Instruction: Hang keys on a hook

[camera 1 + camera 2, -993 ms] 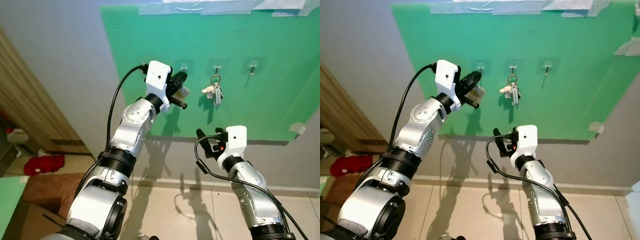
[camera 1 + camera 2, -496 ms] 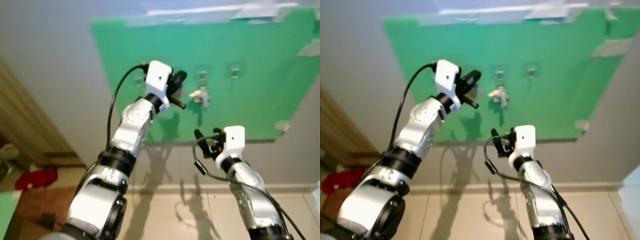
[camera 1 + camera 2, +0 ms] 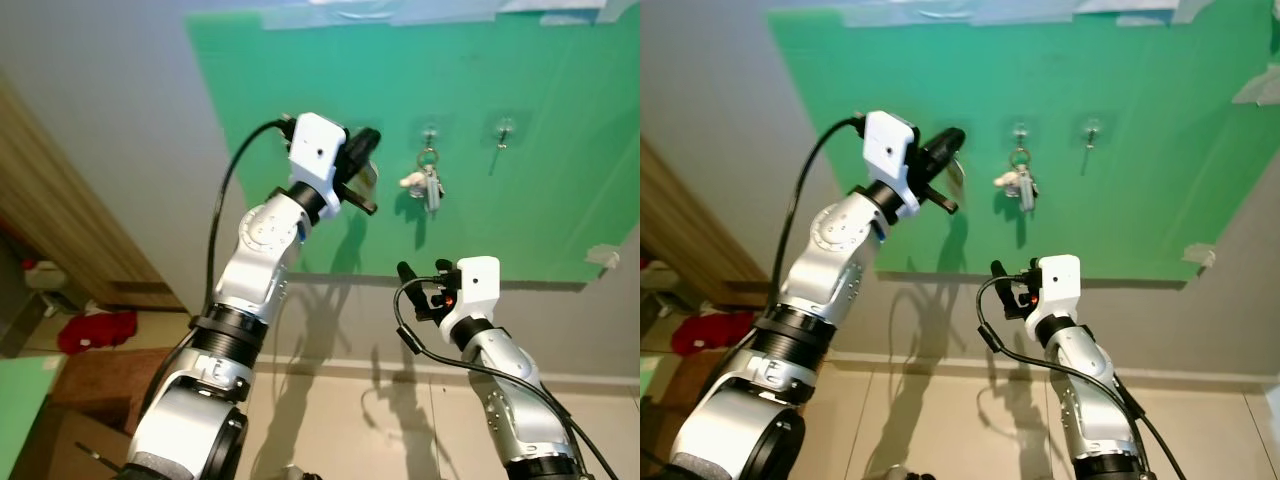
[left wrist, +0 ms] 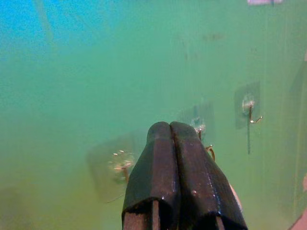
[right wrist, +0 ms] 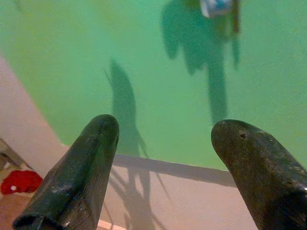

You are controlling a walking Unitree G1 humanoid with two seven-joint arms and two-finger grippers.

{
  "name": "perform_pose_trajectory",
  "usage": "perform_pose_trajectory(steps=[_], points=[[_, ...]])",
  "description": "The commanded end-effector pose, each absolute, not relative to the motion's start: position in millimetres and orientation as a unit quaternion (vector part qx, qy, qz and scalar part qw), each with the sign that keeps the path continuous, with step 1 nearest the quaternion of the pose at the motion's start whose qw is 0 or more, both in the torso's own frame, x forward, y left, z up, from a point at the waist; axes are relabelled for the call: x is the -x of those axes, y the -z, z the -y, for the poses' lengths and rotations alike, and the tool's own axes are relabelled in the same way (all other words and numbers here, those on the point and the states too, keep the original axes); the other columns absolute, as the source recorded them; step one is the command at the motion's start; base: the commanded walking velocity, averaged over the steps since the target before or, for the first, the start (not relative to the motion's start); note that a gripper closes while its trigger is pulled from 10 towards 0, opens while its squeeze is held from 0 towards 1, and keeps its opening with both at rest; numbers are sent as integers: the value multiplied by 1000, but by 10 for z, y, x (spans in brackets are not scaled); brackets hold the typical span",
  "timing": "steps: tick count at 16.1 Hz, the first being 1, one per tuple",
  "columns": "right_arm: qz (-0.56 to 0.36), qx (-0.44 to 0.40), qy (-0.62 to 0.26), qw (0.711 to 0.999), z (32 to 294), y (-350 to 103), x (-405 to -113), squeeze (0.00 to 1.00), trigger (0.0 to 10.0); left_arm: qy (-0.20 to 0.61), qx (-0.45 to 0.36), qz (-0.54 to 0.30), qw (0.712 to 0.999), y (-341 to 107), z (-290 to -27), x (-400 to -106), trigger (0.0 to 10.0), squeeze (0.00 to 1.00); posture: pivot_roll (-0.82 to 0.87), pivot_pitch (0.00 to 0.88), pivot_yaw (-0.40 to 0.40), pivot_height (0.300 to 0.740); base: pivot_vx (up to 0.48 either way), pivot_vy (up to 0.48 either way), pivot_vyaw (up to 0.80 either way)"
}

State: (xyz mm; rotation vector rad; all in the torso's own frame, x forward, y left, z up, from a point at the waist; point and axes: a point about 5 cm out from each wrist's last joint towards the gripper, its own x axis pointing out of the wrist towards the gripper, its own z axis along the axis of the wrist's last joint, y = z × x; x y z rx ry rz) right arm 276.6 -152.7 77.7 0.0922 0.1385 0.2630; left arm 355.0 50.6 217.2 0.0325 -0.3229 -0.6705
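A green board (image 3: 520, 200) taped to a grey wall carries four hooks. The left end effector (image 3: 362, 150), fingers pressed together on a pale tag (image 3: 368, 178), sits raised at the second hook (image 4: 123, 165) from the left, probably to loop it on. Its keys cannot be made out. Another bunch (image 3: 430, 185) hangs straight down from the third hook. The right end effector (image 3: 418, 285) waits low, spread wide.

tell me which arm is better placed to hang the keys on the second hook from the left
Left, I think. The left gripper is raised against the green board by the hooks, shut on keys. The right gripper hangs low, open.
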Motion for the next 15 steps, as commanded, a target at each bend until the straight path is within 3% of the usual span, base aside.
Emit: perform_pose_trajectory(steps=[1,4,10,13,15], points=[[-49,-49,-145,987,1469,-857,-2788,0,10000,324,-18,162,932,-2213,-542,-3550,0,0,-158,0,151,740,0,0,0],[-33,-47,-139,989,1490,-923,-2810,0,10000,312,12,143,939,-2104,-685,-3402,0,0,-156,0,160,740,0,0,0],[25,-19,-125,992,1620,-1249,-2849,0,10000,356,-60,59,931,-1713,-958,-2872,0,0,-127,0,149,740,0,0,0],[22,-20,-124,992,1649,-1247,-2871,0,10000,367,-72,42,926,-1597,-951,-2724,0,0,-127,0,136,740,0,0,0],[10,-17,-126,992,1648,-1253,-2907,0,10000,337,-15,37,941,-1482,-977,-2689,0,0,-123,0,96,740,0,0,0]])
